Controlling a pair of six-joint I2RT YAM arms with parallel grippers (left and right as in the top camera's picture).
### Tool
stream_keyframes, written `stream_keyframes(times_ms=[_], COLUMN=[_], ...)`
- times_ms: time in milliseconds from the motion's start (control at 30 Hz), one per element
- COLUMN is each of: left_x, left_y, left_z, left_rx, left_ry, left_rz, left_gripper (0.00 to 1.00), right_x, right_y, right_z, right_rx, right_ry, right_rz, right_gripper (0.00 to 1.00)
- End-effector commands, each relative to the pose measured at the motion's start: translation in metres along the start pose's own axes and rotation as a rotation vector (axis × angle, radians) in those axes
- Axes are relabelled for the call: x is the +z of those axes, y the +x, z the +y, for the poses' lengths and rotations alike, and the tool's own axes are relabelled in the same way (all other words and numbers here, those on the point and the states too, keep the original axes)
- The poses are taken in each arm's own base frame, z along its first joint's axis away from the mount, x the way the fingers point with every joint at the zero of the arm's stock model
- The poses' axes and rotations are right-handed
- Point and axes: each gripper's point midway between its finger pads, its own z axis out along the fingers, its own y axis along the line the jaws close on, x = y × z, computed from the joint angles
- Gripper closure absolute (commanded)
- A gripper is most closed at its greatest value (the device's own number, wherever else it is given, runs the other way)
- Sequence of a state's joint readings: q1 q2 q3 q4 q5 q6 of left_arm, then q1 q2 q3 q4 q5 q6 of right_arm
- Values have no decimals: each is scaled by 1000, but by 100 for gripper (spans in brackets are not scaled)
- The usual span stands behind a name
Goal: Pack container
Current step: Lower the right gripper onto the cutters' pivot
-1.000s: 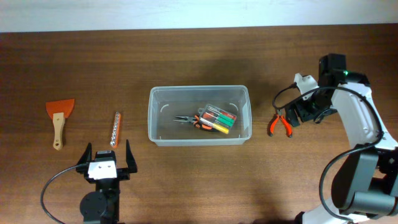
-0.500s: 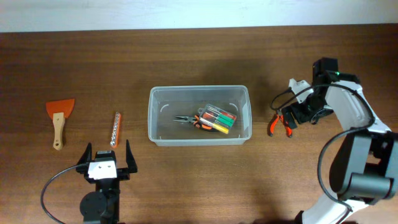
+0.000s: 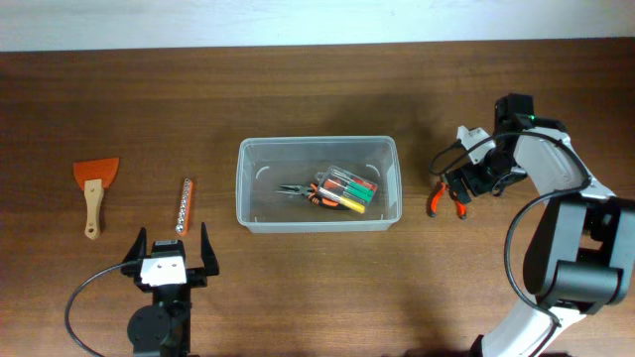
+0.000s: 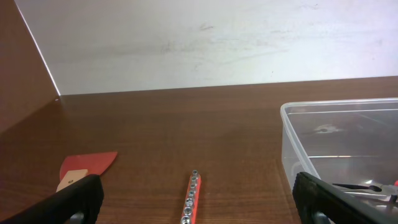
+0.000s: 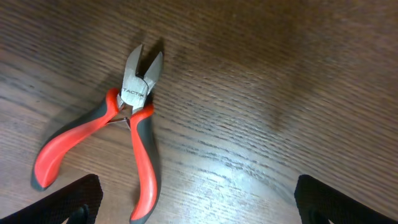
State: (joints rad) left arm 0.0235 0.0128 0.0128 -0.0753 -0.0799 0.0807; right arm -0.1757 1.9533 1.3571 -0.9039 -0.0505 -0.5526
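The clear container (image 3: 317, 142) stands mid-table and also shows in the left wrist view (image 4: 336, 106). Inside it lie black-and-orange pliers (image 3: 298, 191) and a small clear case of coloured bits (image 3: 349, 188). My right gripper (image 3: 462, 184) is open and empty just above red-handled cutters (image 3: 443, 199), which lie flat on the table to the right of the container. In the right wrist view the cutters (image 5: 132, 121) lie between the spread fingers, left of the right gripper's middle (image 5: 199, 205). My left gripper (image 3: 171, 250) is open and empty near the front edge.
A red socket rail (image 3: 183, 205) lies in front of the left gripper (image 4: 199, 202), also seen in the left wrist view (image 4: 190, 198). An orange scraper (image 3: 93, 188) with a wooden handle lies at the far left, also in the left wrist view (image 4: 87, 165). A white wall runs along the back.
My right arm has swung a little to the left, bringing its open gripper closer over the red-handled cutters. The left arm and all objects have not moved.
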Motion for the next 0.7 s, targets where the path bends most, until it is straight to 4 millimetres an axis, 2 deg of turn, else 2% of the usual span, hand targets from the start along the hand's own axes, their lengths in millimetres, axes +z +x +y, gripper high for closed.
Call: stream_keyframes(times_ms=[0, 200, 667], left_x=[0, 0, 0], left_y=[0, 0, 0], left_z=[0, 0, 0], left_rx=[-13, -13, -13], left_ry=[-1, -1, -1], left_rz=[-3, -3, -3], left_gripper=[1, 1, 1], right_x=[14, 22, 23], right_y=[0, 2, 3], right_z=[5, 6, 4], right_rx=[-19, -24, -24], right_ry=[-34, -41, -32], right_rz=[16, 35, 42], right_gripper=[1, 1, 1])
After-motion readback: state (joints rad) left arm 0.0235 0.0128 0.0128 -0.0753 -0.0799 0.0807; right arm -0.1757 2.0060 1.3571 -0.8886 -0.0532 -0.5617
